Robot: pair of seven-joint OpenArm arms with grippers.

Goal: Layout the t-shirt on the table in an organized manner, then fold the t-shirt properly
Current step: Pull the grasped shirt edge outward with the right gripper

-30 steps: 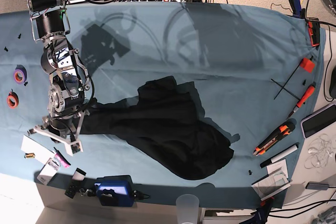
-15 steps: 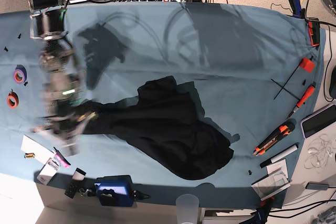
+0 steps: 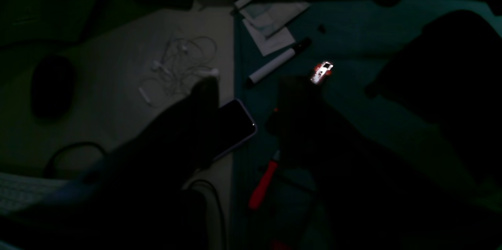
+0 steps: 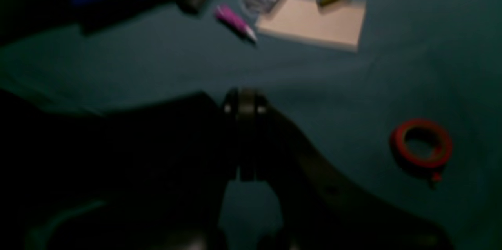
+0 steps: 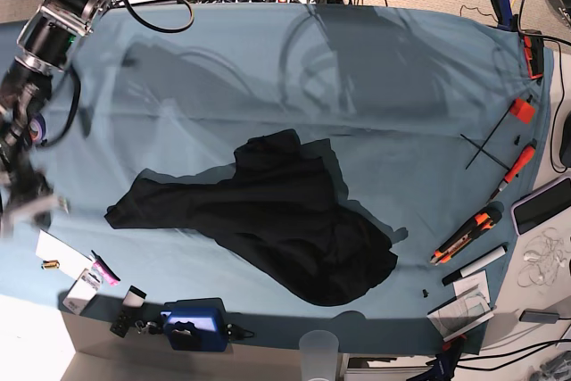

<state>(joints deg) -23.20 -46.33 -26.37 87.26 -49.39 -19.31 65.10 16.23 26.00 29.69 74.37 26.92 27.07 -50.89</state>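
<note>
Base view, crumpled t-shirt (image 5: 268, 220) on table (image 5: 401, 86), right hand (image 4: 246, 103) closed

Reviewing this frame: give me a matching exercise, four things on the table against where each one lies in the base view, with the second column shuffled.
Things:
1. t-shirt
2. orange-handled screwdriver
3. purple marker
4. blue box

Places:
A. near edge of the table, left of centre
B. right side of the picture
C. middle, crumpled
D. lower left corner area, beside a paper card

Pairs: 1-C, 2-B, 3-D, 4-A
</note>
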